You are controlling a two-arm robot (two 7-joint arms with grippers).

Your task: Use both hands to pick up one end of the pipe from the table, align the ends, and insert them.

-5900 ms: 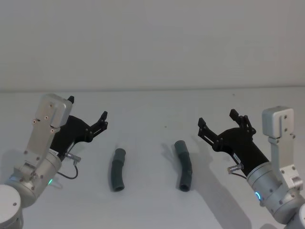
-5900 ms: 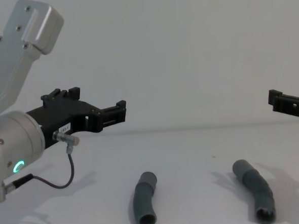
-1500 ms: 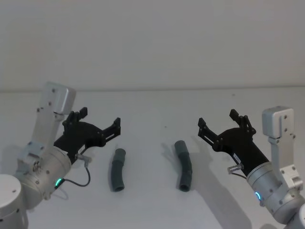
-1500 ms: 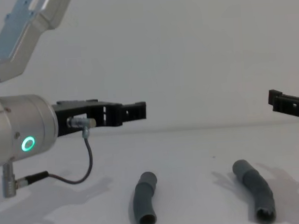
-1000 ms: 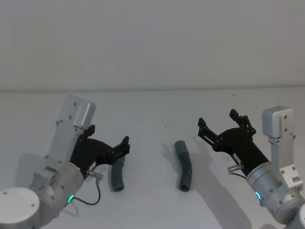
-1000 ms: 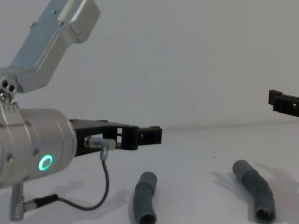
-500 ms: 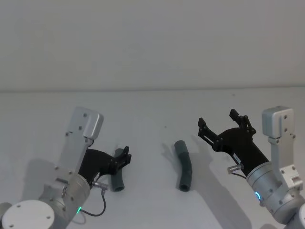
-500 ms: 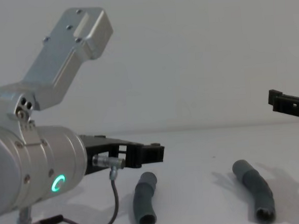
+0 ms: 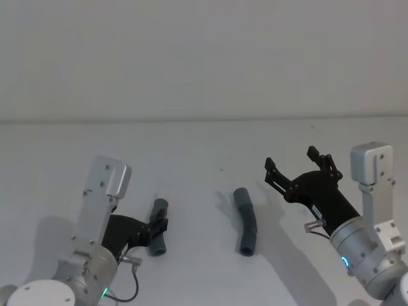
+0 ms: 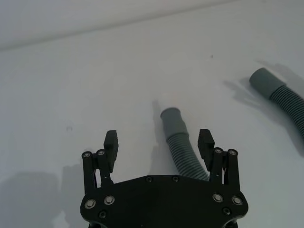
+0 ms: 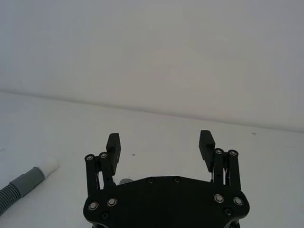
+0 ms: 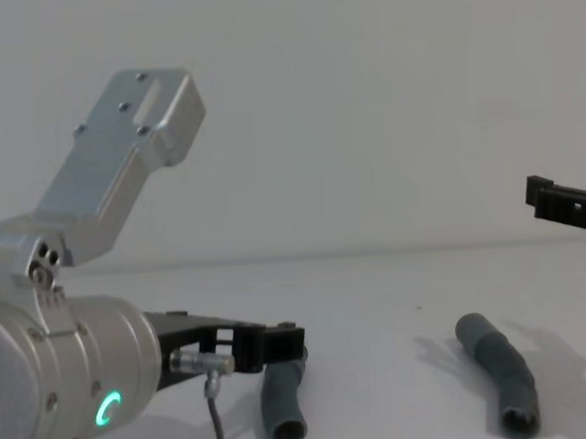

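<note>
The left end effector (image 10: 158, 142) hangs low over the table (image 9: 204, 146) with its fingers spread wide and nothing gripped. It hovers above the left hose piece (image 10: 180, 147), which lies flat on the table. The hose does not sit midway between the fingers: it runs nearer one of them and slants under the palm. If the fingers go straight down and close, that nearer finger will likely meet the hose first and roll or skid it sideways, giving a crooked hold. The ribbed stretch looks soft, so a grip there may squash it or let the cuff droop, making the ends hard to line up. The fingertips are still clear of the table, so they are not scraping it. The right end effector (image 9: 291, 159) is also open and empty, raised well apart from the right hose piece (image 9: 245, 223).
</note>
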